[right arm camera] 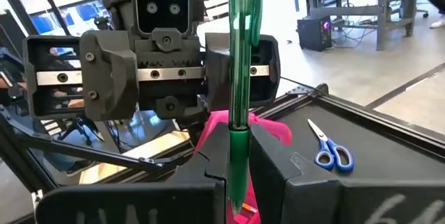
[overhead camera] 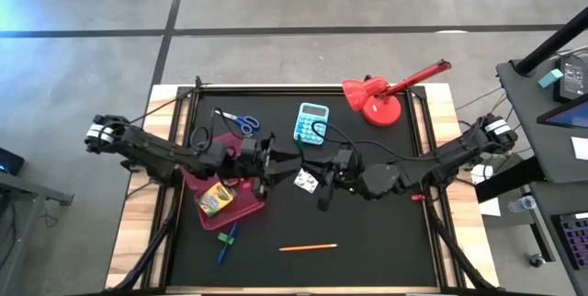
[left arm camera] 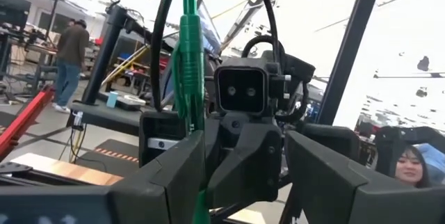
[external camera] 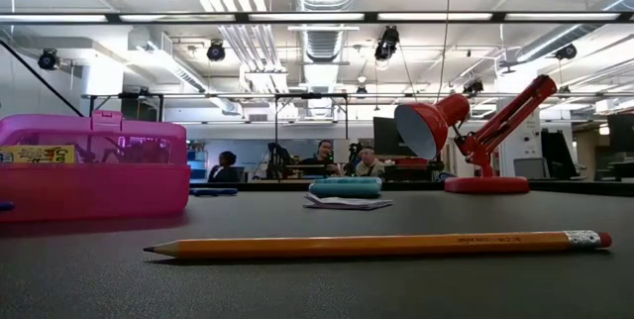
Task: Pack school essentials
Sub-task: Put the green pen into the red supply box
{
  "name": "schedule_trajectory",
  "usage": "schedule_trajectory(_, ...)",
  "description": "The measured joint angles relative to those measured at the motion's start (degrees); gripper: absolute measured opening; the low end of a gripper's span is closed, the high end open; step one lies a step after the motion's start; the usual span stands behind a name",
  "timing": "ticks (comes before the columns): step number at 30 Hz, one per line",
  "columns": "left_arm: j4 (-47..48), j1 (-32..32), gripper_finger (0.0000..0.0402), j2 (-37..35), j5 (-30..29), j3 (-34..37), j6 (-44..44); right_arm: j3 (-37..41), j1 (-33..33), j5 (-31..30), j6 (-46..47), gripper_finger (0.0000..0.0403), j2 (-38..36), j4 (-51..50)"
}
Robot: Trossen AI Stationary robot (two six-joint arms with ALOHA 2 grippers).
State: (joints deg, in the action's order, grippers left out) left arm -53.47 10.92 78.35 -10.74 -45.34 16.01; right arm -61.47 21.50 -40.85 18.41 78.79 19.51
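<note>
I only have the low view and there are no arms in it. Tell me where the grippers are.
Observer: Both are raised over mid-table, facing each other. The right gripper is shut on an upright green pen.
Operator: Report the left one.
Observer: The left gripper has its fingers open, with the pen standing just beyond their tips, close to one finger.
Operator: Give me the scissors' position.
Observer: The blue-handled scissors lie on the mat beyond the pink case, outside it.
</note>
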Motion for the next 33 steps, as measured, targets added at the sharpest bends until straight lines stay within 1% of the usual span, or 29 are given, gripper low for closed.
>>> schedule_trajectory(5,0.1,-0.1,0.0187,-0.6,-0.4,0.0,0.6,-0.2,0.1,0.6,-2.0,0.0024,-0.3,0.0)
schedule_trajectory(11,0.2,-0.1,0.0187,-0.8,-1.2,0.4,1.6,-2.3,0.1,1.2,-5.6,0.0024,-0.3,0.1)
schedule_trajectory(14,0.1,-0.2,0.0187,-0.8,-3.6,0.4,1.6,-3.1,0.1,1.7,-5.6,0.0024,-0.3,-1.2)
schedule_trajectory(26,0.0,-0.4,0.0185,-0.5,-3.3,0.4,3.1,-3.1,-0.4,2.1,-2.8,0.0024,0.6,-1.6)
schedule_trajectory(29,0.1,-0.5,0.0171,-0.5,-3.3,0.4,3.1,-3.1,-0.5,2.1,-2.5,0.0024,1.5,-1.7)
schedule_trajectory(33,0.1,-0.5,0.0136,-0.5,-3.2,0.4,3.1,-3.1,-0.5,2.1,-2.4,0.0024,2.1,-1.6)
